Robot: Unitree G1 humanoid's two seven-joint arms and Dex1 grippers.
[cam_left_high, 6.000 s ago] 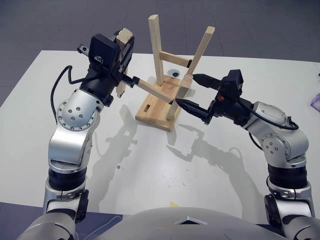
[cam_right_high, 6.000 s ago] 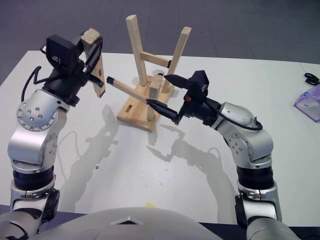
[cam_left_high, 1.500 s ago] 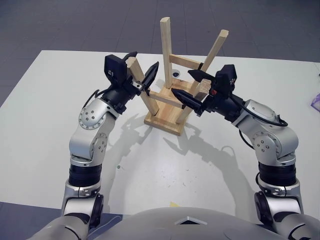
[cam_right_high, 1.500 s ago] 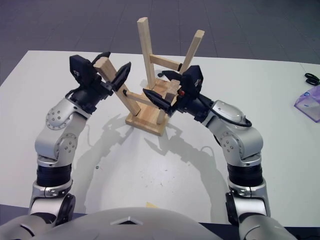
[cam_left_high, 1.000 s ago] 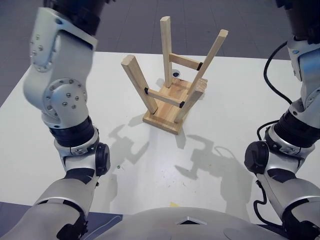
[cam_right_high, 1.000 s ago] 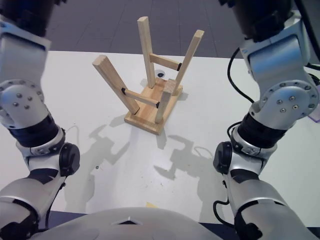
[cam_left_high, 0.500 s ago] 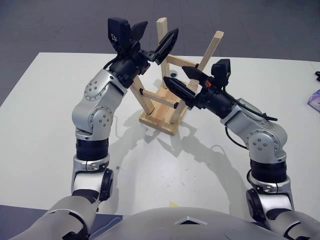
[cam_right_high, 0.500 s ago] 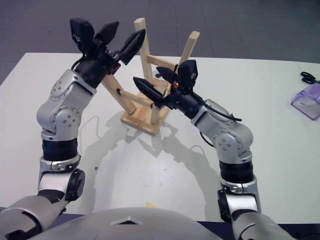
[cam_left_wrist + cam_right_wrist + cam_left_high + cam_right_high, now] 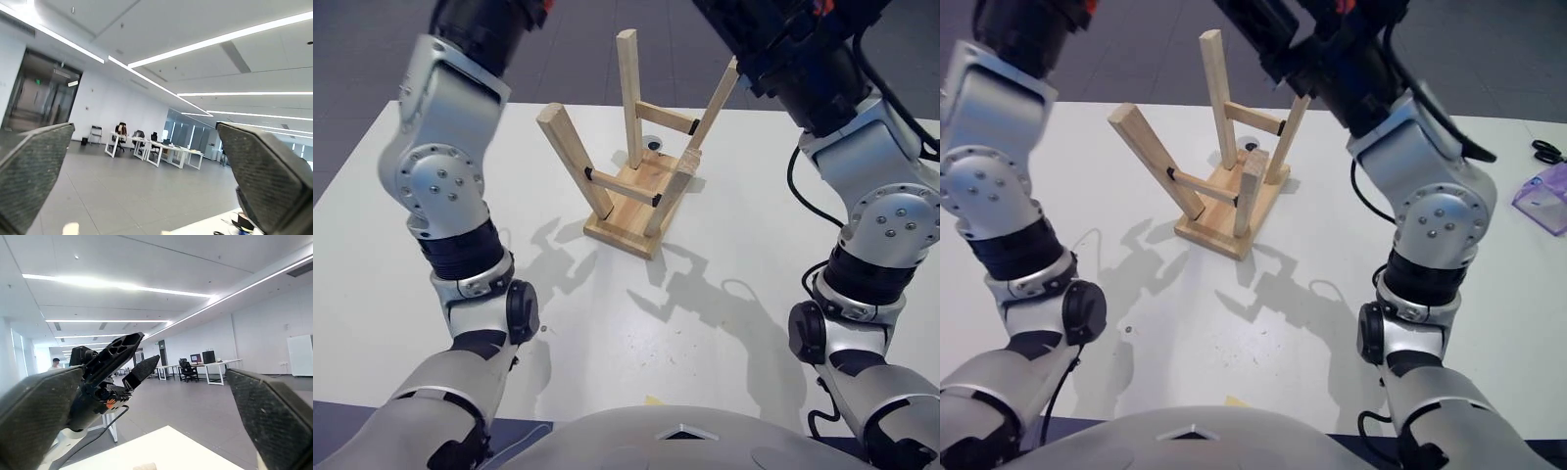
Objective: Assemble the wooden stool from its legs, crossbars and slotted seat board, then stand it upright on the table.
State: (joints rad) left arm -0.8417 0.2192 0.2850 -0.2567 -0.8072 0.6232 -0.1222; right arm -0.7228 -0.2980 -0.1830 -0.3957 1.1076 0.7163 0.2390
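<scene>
Stool [image 9: 641, 176] sat legs-up on its seat board [image 9: 625, 223] on table [image 9: 607, 343], prob. b/c legs slot in from above, not yet flipped; left gripper [image 9: 144, 128] & right gripper [image 9: 155, 372] hung high above stool, both spread wide, empty.

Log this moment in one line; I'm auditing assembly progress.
stool: upside down, seat board flat on table | left arm: raised, jaws open, empty | right arm: raised, jaws open, empty | pending: stand upright
</scene>
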